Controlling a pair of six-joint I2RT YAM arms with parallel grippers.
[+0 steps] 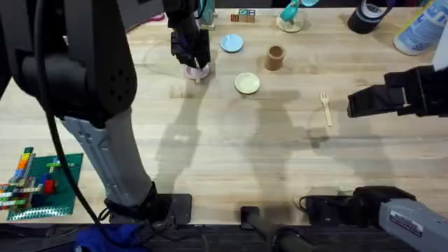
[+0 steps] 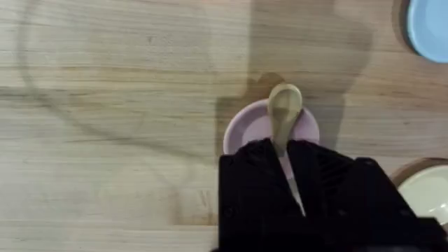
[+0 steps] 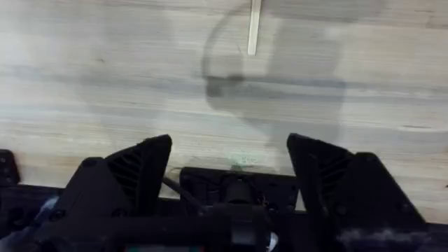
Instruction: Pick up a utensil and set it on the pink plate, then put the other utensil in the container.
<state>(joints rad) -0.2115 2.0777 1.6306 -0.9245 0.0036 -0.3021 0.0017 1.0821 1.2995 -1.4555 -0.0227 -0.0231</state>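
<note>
The left gripper (image 1: 197, 68) is stretched far out over the tabletop (image 1: 231, 147) and sits directly above the pink plate (image 1: 194, 71). In the left wrist view its 2 black fingers (image 2: 245, 168) are clenched on the handle of the spoon (image 2: 285, 112), whose oval bowl pokes out past the fingertips and lies over the far part of the pink plate (image 2: 245, 129). Whether the spoon bowl touches the plate or hangs just above it cannot be told.

The right gripper (image 1: 351, 105) hovers at the right side of the tabletop with its 2 fingers (image 3: 143, 164) spread wide and grasping nothing. The fork (image 1: 325, 108) lies flat on the wood just beside that gripper, toward the middle of the tabletop, its tines pointing away from the arm bases. In the right wrist view the fork's handle (image 3: 254, 26) shows ahead of the open fingers, apart from them.

The cup (image 1: 274, 58) stands upright farther back, between the fork and the blue plate (image 1: 232, 44). The yellow plate (image 1: 247, 84) lies near the pink plate, closer to the middle, and its rim also appears in the left wrist view (image 2: 427, 192), as does the blue plate (image 2: 428, 28).

A roll of black tape (image 1: 365, 19) sits at the far right edge, and a green base plate with coloured bricks (image 1: 38, 183) lies at the near left.
</note>
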